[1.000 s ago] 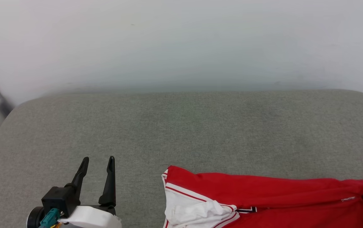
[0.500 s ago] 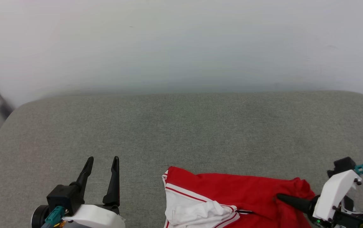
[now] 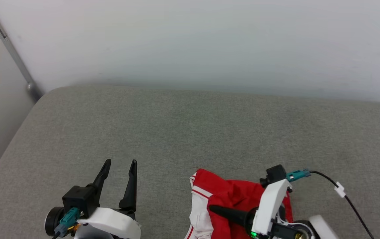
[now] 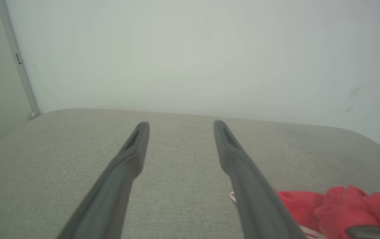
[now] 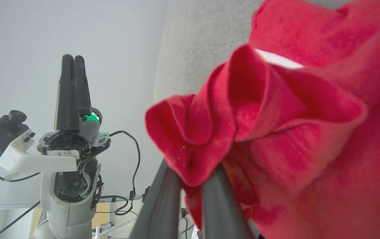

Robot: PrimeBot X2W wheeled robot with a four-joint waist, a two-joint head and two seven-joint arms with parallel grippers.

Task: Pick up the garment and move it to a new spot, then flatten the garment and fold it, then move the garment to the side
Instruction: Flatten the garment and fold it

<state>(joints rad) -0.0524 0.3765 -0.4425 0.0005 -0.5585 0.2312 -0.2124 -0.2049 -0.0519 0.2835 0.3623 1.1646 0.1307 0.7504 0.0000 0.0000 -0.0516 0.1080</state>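
Note:
The garment (image 3: pixel 234 196), red with a white sleeve (image 3: pixel 198 215) and striped trim, lies bunched at the near edge of the grey cushion (image 3: pixel 176 132). My right gripper (image 3: pixel 214 209) points left across it, shut on a fold of the red fabric. In the right wrist view the red cloth (image 5: pixel 292 132) puckers over the closed fingers of the right gripper (image 5: pixel 191 181). My left gripper (image 3: pixel 119 163) hovers open and empty to the garment's left. In the left wrist view, the left gripper (image 4: pixel 180 123) spreads over bare cushion, the garment (image 4: pixel 342 205) at lower right.
A pale wall (image 3: pixel 210 43) rises behind the cushion. A metal pole (image 3: pixel 11 49) runs down the far left corner. A black cable (image 3: pixel 349 199) trails from my right wrist. My left arm (image 5: pixel 67 142) stands across from the right wrist camera.
The head camera has shifted. My right gripper has come in from the right, dragging the garment's right side leftward so the cloth is bunched. The left gripper stays open.

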